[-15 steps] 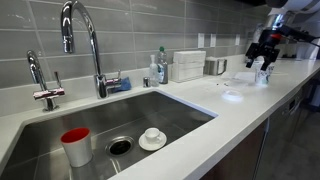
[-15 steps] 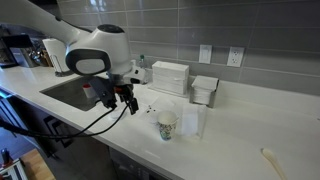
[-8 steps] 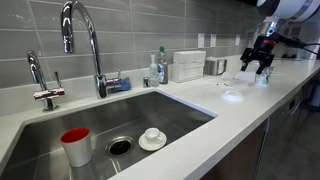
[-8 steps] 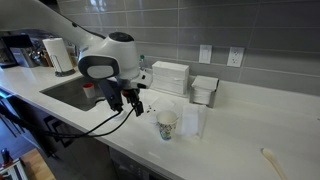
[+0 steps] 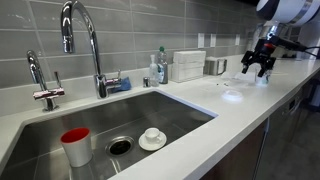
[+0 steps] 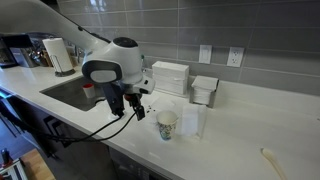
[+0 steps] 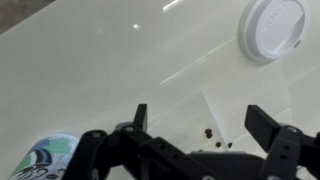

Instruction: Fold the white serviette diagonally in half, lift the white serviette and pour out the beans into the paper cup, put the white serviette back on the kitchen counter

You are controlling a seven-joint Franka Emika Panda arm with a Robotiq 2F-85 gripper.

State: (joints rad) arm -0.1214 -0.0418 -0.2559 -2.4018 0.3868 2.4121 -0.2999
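The white serviette point(image 7: 205, 112) lies flat on the glossy white kitchen counter point(image 5: 250, 112), with a few dark beans point(image 7: 208, 131) on it. In the wrist view one corner of it points away from me. My gripper point(image 7: 200, 125) hangs open and empty just above it, one finger on each side. The gripper also shows in both exterior views point(image 5: 262, 62) point(image 6: 135, 104). The paper cup point(image 6: 167, 124), white with a bluish pattern, stands upright close beside the gripper. Its patterned side shows at the lower left of the wrist view point(image 7: 45, 160).
A round white lid point(image 7: 272, 28) point(image 5: 232, 96) lies on the counter beyond the serviette. The serviette lies flat beside the cup. A white boxy block point(image 6: 170, 77) and a napkin holder point(image 6: 205, 90) stand by the wall. The steel sink point(image 5: 185, 108) holds a red-topped cup point(image 5: 75, 145) and a saucer with a small cup point(image 5: 152, 138).
My arm has shifted a little toward the paper cup and the gripper has turned slightly. The jaws stay open. The serviette and cup have not moved.
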